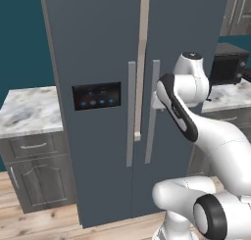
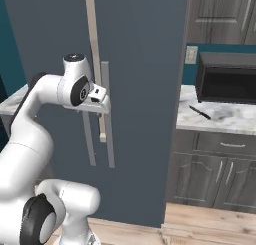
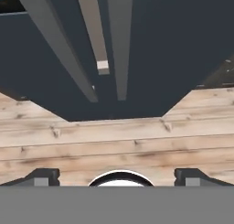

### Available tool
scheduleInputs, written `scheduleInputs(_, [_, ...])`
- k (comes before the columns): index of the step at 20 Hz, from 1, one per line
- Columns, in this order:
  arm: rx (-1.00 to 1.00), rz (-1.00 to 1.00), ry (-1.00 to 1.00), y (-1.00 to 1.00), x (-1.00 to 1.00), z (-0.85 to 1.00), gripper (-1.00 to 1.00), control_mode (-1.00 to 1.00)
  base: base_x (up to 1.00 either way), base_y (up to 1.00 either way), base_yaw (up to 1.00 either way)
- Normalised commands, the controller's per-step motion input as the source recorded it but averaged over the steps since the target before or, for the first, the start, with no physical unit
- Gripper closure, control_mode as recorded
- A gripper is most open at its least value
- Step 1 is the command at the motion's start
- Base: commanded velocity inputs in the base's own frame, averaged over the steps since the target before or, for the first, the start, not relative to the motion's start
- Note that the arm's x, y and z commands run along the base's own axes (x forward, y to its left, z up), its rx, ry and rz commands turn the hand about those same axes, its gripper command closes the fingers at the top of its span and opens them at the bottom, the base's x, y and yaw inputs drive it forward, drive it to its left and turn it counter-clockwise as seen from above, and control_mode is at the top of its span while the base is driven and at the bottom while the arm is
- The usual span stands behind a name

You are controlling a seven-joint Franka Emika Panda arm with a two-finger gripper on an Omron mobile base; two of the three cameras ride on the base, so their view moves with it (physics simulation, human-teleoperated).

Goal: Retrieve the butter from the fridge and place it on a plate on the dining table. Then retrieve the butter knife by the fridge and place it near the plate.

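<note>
Spread wide, the gripper (image 3: 117, 176) hangs empty beside the fridge (image 1: 103, 48) handles (image 1: 153, 111); the butter presumably sits behind closed doors. Butter knife (image 2: 200, 112) lies on the counter (image 2: 235, 120). Misaligned fingers could slip off the bar.

The robot is a glossy white arm (image 1: 215, 136) built of smooth, rounded, tube-like segments that swell into bulbous joints. Black bands and black oval insets mark the joints, one long black strip running along a link just behind the hand. A round joint cap near the hand carries a small dark disc on top. The hand (image 2: 100, 100) is a blocky white-grey piece with a small dark spot. Its two small fingertips (image 3: 42, 177) are dark grey and squared.
</note>
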Motion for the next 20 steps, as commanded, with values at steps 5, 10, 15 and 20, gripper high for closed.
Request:
scheduleInputs(5, [-0.02,0.01,-0.24,-0.27,0.67,-0.49,-1.0,-1.0,0.0,0.0,0.0])
scheduleInputs(10, [-0.01,0.0,-0.17,-0.15,0.68,-0.33,-1.0,-1.0,0.0,0.0,0.0])
scheduleInputs(15, [0.0,0.0,0.0,0.2,0.6,0.0,-1.0,-1.0,0.0,0.0,0.0])
scheduleInputs(20, [0.0,0.0,-0.02,0.1,0.62,-0.1,-1.0,-1.0,0.0,0.0,0.0])
